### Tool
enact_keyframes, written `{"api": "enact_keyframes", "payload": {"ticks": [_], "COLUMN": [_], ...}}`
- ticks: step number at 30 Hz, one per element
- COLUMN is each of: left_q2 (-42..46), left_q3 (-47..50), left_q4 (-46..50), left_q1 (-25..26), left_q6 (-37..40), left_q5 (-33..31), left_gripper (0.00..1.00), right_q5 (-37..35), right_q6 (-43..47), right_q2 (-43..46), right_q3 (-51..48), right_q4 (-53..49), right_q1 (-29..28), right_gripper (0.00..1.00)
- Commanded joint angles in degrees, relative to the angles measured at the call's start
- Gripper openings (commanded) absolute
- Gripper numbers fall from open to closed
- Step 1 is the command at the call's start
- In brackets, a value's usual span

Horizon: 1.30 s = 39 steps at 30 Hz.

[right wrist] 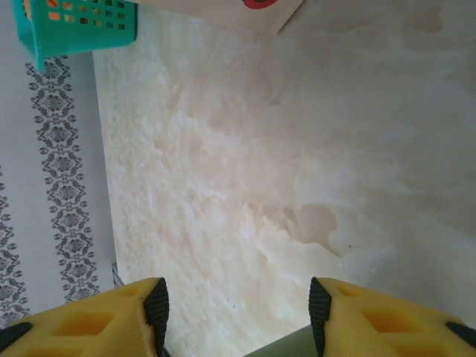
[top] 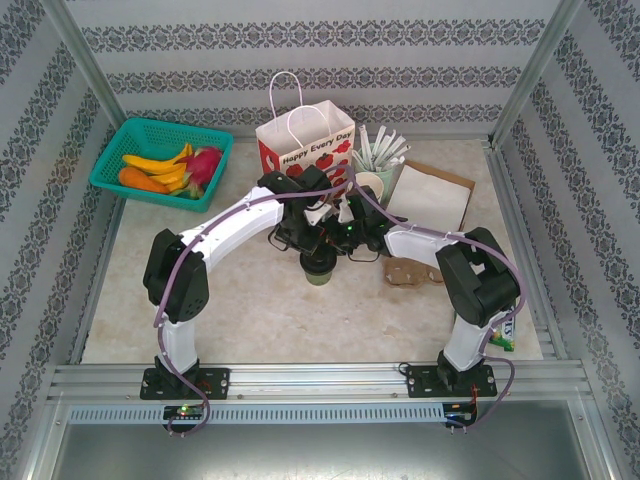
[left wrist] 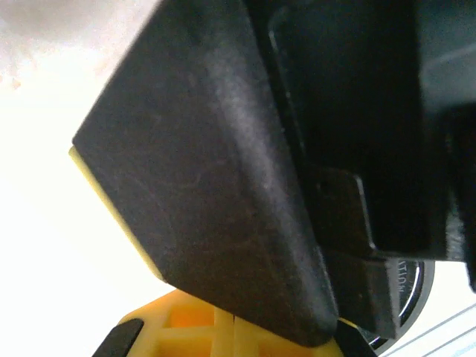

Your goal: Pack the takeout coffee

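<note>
**Both grippers gathered at the cup**

The right gripper (right wrist: pixel 238 306) is seen with its yellow fingers spread, bare table (right wrist: pixel 297 149) between them, nothing gripped. The left gripper (left wrist: pixel 227 329) is pressed closed; whether anything is held cannot be told. The takeout coffee (top: pixel 320 270) stands at the centre of the top view, just below both wrists. The paper bag (top: pixel 305 150) is placed upper centre.

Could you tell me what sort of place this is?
Probably a staged robot test booth: silver metal framing, patterned wallpaper panels, and props like a teal plastic basket and a white paper gift bag.
</note>
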<state>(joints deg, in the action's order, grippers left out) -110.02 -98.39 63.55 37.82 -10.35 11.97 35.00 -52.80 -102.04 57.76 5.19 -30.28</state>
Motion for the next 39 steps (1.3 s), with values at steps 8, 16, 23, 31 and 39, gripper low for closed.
{"api": "enact_keyframes", "payload": {"ticks": [8,16,23,31,39], "left_q2": [-1.5,-0.3,-0.7,-2.3,-2.9], "left_q3": [0.9,-0.7,-1.8,-1.2,-1.4], "left_q4": [-1.6,-0.1,0.7,0.5,0.7], "left_q1": [1.5,1.3,1.3,0.3,0.0], "left_q6": [-5.2,-15.5,-23.8,-30.5,-31.7], "left_q5": [-5.8,-9.9,-12.2,-11.9,-11.4], "left_gripper": [0.0,0.0,0.0,0.0,0.0], "right_q5": [-12.3,-19.7,-19.0,-18.2,-15.5], "right_q6": [1.4,3.2,8.6,13.1,13.9], "right_q2": [13.7,25.3,30.8,29.1,25.0], "right_q3": [-4.5,-13.2,-20.3,-25.8,-25.9], "right_q4": [-7.1,-6.8,-1.5,9.9,15.6], "right_q1": [-0.4,0.0,-1.0,-4.9,-5.2], "right_gripper": [0.78,0.98,0.98,0.85,0.69]}}
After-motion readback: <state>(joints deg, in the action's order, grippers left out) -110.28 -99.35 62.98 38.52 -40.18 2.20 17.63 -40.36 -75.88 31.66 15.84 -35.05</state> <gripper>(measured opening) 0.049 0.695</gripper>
